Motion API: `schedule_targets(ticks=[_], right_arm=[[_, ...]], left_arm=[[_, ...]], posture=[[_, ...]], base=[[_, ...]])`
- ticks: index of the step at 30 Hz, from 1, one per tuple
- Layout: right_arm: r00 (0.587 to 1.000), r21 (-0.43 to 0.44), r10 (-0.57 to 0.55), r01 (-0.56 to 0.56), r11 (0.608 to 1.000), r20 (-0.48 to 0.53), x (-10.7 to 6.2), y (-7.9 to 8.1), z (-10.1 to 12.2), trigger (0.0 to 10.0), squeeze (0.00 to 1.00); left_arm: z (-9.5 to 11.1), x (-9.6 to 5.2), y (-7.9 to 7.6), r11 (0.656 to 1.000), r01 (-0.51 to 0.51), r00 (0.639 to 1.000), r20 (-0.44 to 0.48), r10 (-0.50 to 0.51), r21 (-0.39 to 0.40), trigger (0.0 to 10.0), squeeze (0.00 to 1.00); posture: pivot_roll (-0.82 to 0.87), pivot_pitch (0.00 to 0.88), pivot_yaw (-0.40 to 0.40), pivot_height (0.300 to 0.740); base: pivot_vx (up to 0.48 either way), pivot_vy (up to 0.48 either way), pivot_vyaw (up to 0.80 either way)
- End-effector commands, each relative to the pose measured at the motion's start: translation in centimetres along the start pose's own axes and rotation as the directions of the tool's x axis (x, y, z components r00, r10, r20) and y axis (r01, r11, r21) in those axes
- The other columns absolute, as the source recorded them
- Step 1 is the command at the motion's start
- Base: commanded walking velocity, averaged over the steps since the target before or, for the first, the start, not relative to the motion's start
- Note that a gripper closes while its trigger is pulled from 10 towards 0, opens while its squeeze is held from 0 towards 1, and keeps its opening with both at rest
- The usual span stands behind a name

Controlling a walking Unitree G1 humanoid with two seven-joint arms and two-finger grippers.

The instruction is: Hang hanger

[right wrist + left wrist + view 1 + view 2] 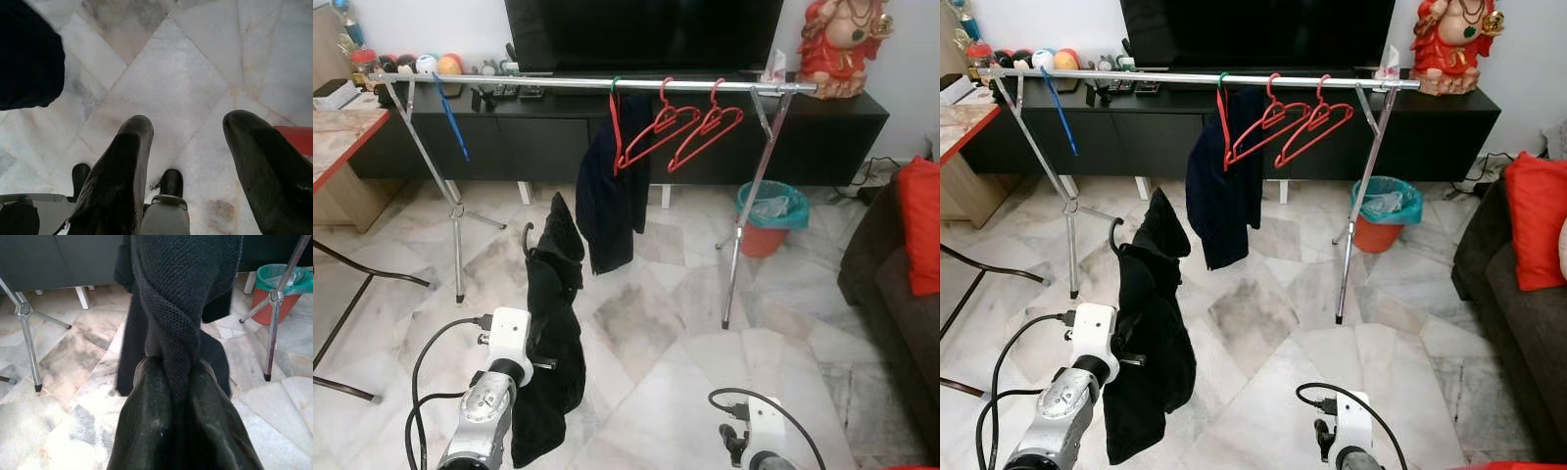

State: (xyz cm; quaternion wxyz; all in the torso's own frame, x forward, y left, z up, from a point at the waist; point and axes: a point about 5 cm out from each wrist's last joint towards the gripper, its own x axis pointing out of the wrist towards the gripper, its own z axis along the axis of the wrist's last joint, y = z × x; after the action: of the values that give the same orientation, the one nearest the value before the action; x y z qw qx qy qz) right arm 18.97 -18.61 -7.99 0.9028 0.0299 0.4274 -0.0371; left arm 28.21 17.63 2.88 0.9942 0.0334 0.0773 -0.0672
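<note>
Holding a black knitted garment pinched tight between its two fingers, the left tool stands short of the long silver clothes rail, with the cloth draped down beside the silver arm. A dark curved hook, presumably the hanger's own, pokes out by the garment's top, so the hanger seems to sit inside the cloth, though its frame is hidden. The task looks partly done: the garment is lifted and faces the rail, but the hook is not yet over the bar. Two bare red plastic hangers and a dark blue garment hang there already. Free rail lies between that garment and the blue strap. The right tool hangs low over the marble floor, fingers spread wide and empty.
</note>
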Motion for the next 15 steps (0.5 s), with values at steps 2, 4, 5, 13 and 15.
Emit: schedule_targets(ticks=[2,4,5,13,15], right_arm=[[1.000,0.005,0.004,-0.004,1.000,0.008,0.1,0.3,0.3,10.0,0.00],[1.000,0.005,0.004,-0.004,1.000,0.008,0.1,0.3,0.3,10.0,0.00],[1.000,0.005,0.004,-0.004,1.000,0.008,0.1,0.3,0.2,10.0,0.00],[1.000,0.010,0.004,-0.004,1.000,-0.012,-0.7,0.0,-2.3,10.0,0.00],[1.000,0.013,0.000,0.000,1.000,-0.017,-1.0,-0.6,-3.0,10.0,0.00]], left_arm=[[1.2,0.4,0.5,1.000,-0.012,0.999,0.042,0.012,-0.002,10.0,0.00],[1.1,0.4,0.5,1.000,-0.011,0.999,0.041,0.011,-0.002,10.0,0.00],[1.1,0.4,0.5,1.000,-0.011,0.999,0.041,0.011,-0.003,10.0,0.00],[1.2,0.5,0.4,1.000,-0.007,0.999,0.044,0.007,-0.004,10.0,0.00],[1.2,0.5,0.3,1.000,-0.005,0.999,0.044,0.006,-0.005,10.0,0.00]], posture=[[-0.05,0.000,0.023,0.740],[-0.05,0.000,0.023,0.740],[-0.05,0.000,0.023,0.740],[-0.05,0.000,0.024,0.740],[-0.05,0.000,0.024,0.740]], base=[[0.000,0.262,0.00],[0.000,0.352,0.00],[0.000,0.398,0.00],[0.000,0.403,0.00],[0.000,0.405,0.00]])
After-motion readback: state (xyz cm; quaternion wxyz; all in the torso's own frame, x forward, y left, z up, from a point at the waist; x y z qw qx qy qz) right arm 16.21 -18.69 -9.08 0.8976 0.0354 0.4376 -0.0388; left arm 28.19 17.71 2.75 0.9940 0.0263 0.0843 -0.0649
